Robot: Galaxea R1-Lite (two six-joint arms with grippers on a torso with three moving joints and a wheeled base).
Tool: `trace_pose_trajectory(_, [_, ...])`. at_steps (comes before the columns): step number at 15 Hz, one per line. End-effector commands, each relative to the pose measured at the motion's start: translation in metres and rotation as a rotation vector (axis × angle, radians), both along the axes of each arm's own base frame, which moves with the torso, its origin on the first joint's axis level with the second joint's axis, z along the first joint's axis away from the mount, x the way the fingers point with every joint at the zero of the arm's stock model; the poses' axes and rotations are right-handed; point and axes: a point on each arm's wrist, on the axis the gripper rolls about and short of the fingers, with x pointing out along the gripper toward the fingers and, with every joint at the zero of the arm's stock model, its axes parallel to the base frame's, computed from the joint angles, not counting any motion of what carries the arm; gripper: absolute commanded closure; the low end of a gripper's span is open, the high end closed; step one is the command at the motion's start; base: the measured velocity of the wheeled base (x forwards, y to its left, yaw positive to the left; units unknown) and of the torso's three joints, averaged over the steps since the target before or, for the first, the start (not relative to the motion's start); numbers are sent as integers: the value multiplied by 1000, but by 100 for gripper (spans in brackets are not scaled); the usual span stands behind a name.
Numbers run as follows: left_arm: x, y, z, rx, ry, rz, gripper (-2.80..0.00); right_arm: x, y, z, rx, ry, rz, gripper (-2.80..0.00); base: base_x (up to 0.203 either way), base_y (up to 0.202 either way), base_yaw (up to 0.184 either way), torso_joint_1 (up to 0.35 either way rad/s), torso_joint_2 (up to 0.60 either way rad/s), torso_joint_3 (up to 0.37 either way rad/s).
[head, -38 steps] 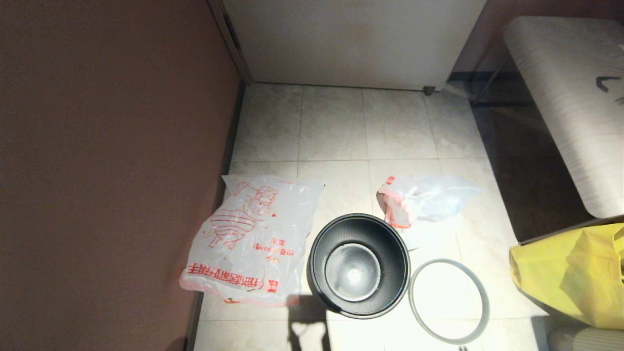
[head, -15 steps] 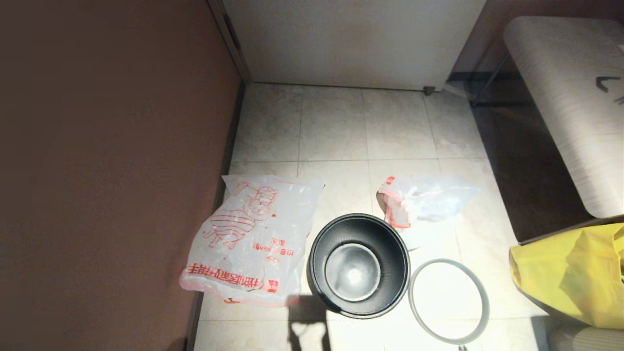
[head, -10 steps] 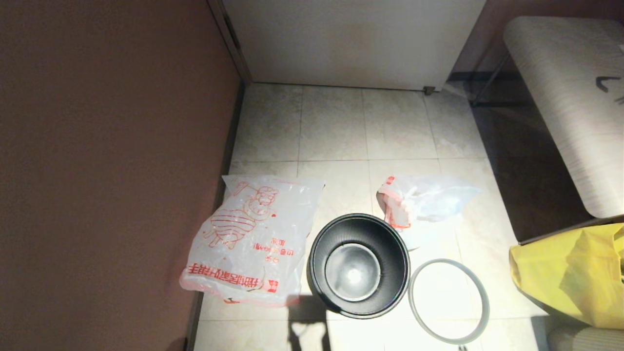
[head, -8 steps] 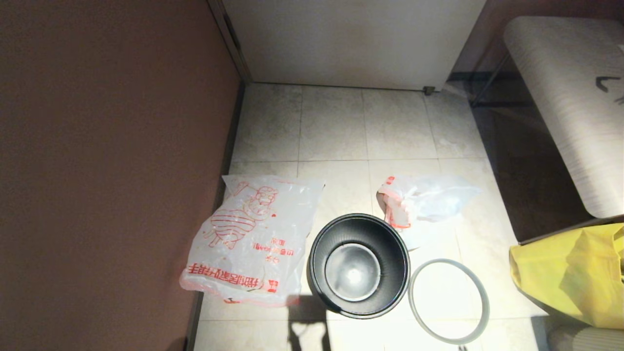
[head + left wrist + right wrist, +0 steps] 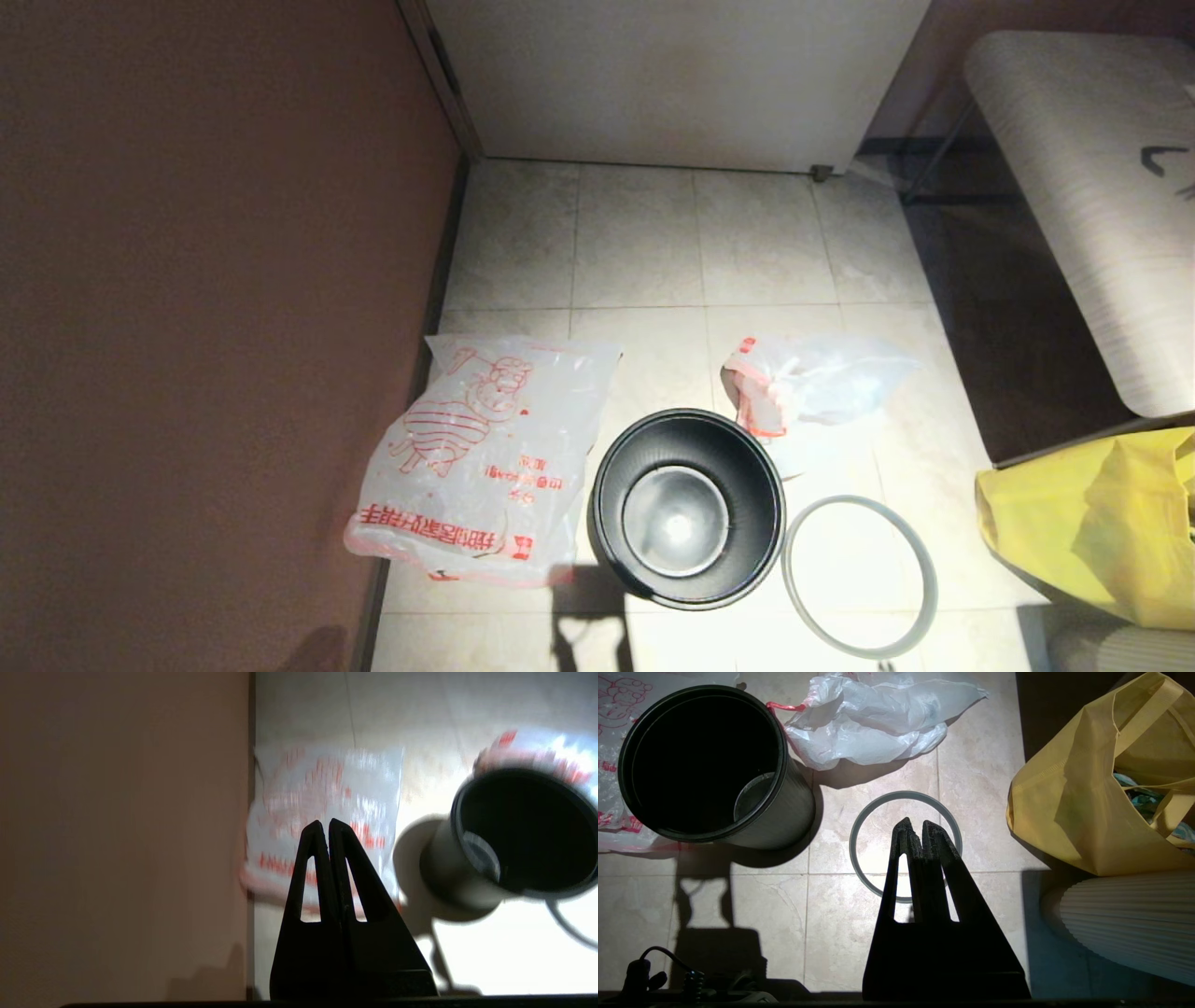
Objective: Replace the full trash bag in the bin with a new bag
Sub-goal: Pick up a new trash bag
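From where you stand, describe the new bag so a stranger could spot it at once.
Find the dark red wall on the robot's left. At its foot, beside the black bin, the new bag lies flat, printed with a red striped cartoon figure, unlike the crumpled bag beyond the bin.

A: left wrist view's smeared, print on the new bag (image 5: 327,798) past the left gripper (image 5: 325,823) is unreadable.

B: yep, and the yellow bag (image 5: 1101,788) right of the right gripper (image 5: 913,823) runs off-frame.
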Motion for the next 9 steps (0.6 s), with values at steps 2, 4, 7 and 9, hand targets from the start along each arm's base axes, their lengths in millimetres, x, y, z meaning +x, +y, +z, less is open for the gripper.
trace_pose_trajectory(2, [21,0,68,21,22,2,0,0,0,0,0,2,0,0,0,0,0,0,0,0])
trace_pose_trajectory(4, [36,0,94,80,43,5,0,0,0,0,0,2,0,0,0,0,0,0,0,0])
trace_pose_trajectory(7, [76,0,107,209,164,3,0,0,0,0,0,2,0,0,0,0,0,0,0,0])
trace_pose_trajectory(9, [103,0,109,282,245,-11,0,0,0,0,0,2,0,0,0,0,0,0,0,0])
